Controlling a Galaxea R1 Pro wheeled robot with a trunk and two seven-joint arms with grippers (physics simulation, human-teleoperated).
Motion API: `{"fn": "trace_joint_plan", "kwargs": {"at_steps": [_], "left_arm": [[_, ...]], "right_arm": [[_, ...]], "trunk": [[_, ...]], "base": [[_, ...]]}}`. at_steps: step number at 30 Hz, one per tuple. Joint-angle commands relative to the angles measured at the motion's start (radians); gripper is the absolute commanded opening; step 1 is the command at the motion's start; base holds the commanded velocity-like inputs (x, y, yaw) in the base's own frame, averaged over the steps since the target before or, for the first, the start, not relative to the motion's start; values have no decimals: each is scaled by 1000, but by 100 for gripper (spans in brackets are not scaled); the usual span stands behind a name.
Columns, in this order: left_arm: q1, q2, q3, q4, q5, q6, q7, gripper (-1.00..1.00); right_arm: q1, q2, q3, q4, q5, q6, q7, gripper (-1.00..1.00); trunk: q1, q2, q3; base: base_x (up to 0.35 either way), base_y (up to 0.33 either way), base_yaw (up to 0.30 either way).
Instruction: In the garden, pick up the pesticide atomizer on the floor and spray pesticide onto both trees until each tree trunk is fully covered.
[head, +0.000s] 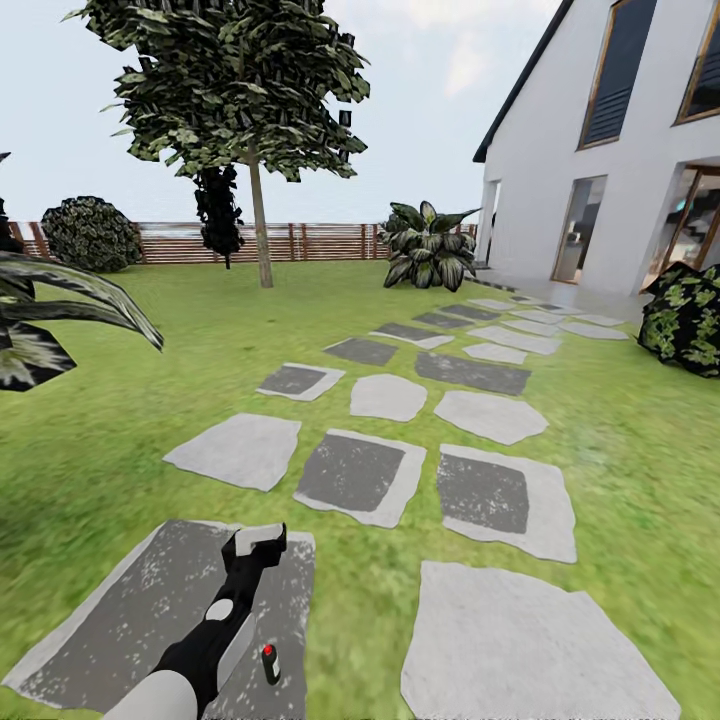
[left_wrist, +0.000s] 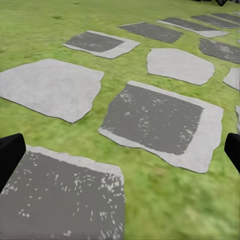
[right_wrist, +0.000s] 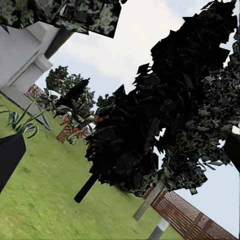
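Observation:
The pesticide atomizer (head: 270, 663), a tiny dark bottle with a red spot, stands on a dark stepping stone (head: 120, 610) just right of my left forearm. My left gripper (head: 255, 543) reaches forward past it, above that stone's far edge, open and holding nothing. In the left wrist view the gripper (left_wrist: 120, 155) has its fingers (left_wrist: 10, 160) wide apart over stones and grass. One tree (head: 235, 80) rises left of centre on the lawn, its straight trunk (head: 262, 235) bare. My right gripper (right_wrist: 120, 155) is open, pointing at a dark conifer (right_wrist: 150, 130) and a pale tree trunk (right_wrist: 146, 201).
Grey stepping stones (head: 360, 475) lead toward the white house (head: 600, 150) on the right. A brown slat fence (head: 300, 242) closes the far side. A broad-leaved plant (head: 428, 245), a round bush (head: 90, 232) and a shrub (head: 690, 315) stand around the lawn. Long leaves (head: 60, 300) intrude at left.

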Motion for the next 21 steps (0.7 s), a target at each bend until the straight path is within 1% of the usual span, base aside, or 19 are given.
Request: {"fn": "trace_joint_plan", "kwargs": {"at_steps": [1,3,8,9,10,11,14,21], "left_arm": [[-1,-1,2,1,5,-3,-2,100],[-1,-1,2,1,6,-3,-2,100],[-1,-1,2,1,5,-4,-2,100],[-1,-1,2,1,5,-4,-2,100],[-1,-1,2,1,5,-4,-2,100],[-1,-1,2,1,5,-4,-2,100],[-1,-1,3,1,5,-4,-2,100],[-1,0,3,4,5,-4,-3,100]], "right_arm": [[-2,1,-6,2,18,-3,0,100],[-2,5,-4,1,35,-3,0,100],[-2,9,-3,1,43,-4,11,100],[-2,12,-2,1,45,-4,43,100],[-2,13,-2,1,46,-4,55,100],[-2,15,-2,0,46,-4,90,100],[-2,16,-1,0,46,-4,119,100],[-2,16,-1,0,46,-4,136,100]], "trunk": [[4,-8,-4],[11,-22,-10],[31,-57,-26],[34,-64,-29],[38,-71,-32],[42,-78,-35],[54,-99,-45],[80,-148,-67]], "base": [[0,0,0],[0,0,0],[0,0,0],[0,0,0],[0,0,0],[0,0,0],[0,0,0],[0,0,0]]}}
